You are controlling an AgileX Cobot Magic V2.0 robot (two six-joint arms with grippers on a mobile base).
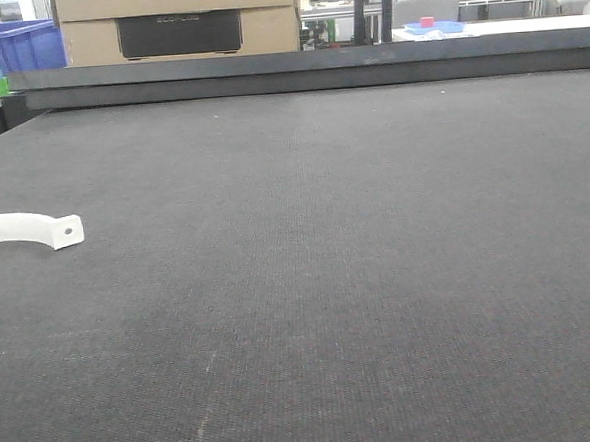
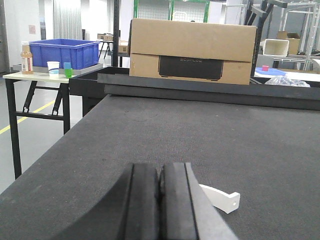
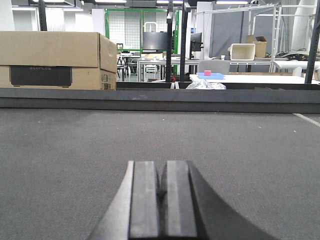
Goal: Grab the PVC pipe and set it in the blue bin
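PVC pipe (image 1: 20, 228) on mat (image 1: 359, 277), beside closed left fingers (image 2: 145, 200).

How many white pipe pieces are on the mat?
1: the pipe piece lies at the front view's left edge, partly cropped; others could sit out of frame.

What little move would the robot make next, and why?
Probably open the left gripper and nudge it toward the white pipe piece. Its jaws are pressed together on nothing, and the piece lies untouched on the black mat just beside it. The right gripper, also shut, has no piece in its view.
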